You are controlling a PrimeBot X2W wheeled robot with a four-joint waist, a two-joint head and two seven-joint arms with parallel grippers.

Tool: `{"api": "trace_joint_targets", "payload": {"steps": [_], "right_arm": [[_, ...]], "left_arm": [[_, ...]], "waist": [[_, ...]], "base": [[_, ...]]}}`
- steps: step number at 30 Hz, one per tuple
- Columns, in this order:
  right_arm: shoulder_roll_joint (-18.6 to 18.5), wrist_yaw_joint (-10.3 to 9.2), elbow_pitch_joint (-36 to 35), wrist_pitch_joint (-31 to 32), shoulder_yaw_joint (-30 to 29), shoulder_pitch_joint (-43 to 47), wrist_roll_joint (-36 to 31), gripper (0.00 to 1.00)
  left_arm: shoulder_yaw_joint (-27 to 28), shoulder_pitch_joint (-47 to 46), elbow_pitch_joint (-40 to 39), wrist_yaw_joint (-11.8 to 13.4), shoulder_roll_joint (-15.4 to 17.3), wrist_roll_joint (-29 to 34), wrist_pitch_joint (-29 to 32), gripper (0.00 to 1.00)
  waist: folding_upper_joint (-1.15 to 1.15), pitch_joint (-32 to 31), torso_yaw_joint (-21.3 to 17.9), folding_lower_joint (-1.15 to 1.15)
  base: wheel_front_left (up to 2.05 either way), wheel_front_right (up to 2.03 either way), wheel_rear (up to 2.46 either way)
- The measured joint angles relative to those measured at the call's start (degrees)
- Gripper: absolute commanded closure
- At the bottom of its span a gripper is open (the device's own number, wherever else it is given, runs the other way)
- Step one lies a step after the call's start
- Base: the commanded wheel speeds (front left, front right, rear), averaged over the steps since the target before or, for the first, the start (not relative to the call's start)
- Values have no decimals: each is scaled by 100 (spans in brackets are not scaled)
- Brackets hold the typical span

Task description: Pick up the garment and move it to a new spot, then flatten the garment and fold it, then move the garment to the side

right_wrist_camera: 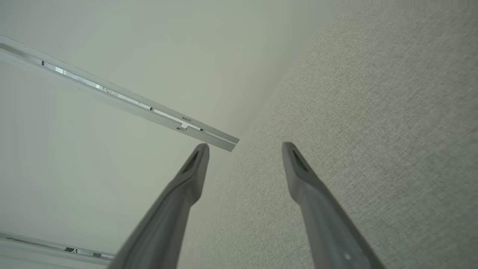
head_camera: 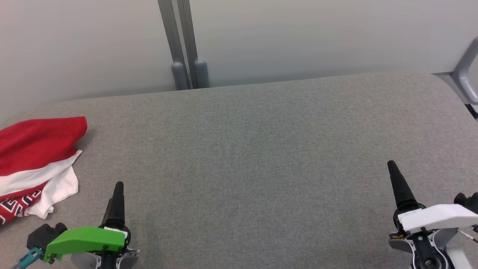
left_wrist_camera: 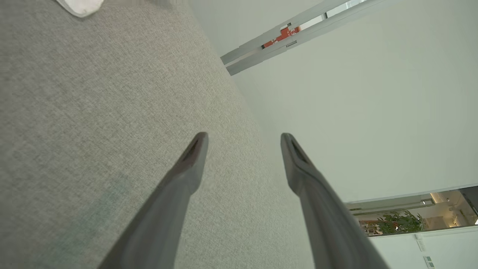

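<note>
One red-and-white garment (head_camera: 35, 149) lies bunched at the frame's left edge on the gray surface (head_camera: 261, 142), long axis slanting lower left to upper right, while the two grippers, left gripper (left_wrist_camera: 242, 140) and right gripper (right_wrist_camera: 244, 149), both gape wide, holding nothing.

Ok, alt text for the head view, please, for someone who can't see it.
A red and white garment lies loosely heaped at the far left of a grey fabric table, touched by nothing. The left gripper sits at lower left, near it, and the right gripper at lower right, both empty.
</note>
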Motion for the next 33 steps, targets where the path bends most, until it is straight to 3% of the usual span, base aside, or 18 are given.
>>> {"api": "trace_joint_targets", "payload": {"steps": [12, 33], "right_arm": [[-315, 0, -63, -249, 359, -15, -1438, 0], [-479, 0, -114, -624, 503, 32, -2987, 0]], "left_arm": [[-275, 56, 41, 419, 259, 1205, -254, 0], [-497, 221, -138, 424, 420, 2986, -630, 0]], "waist": [[0, -5, 57, 0], [0, -8, 114, 0]], "base": [[0, 0, 0], [0, 0, 0]]}}
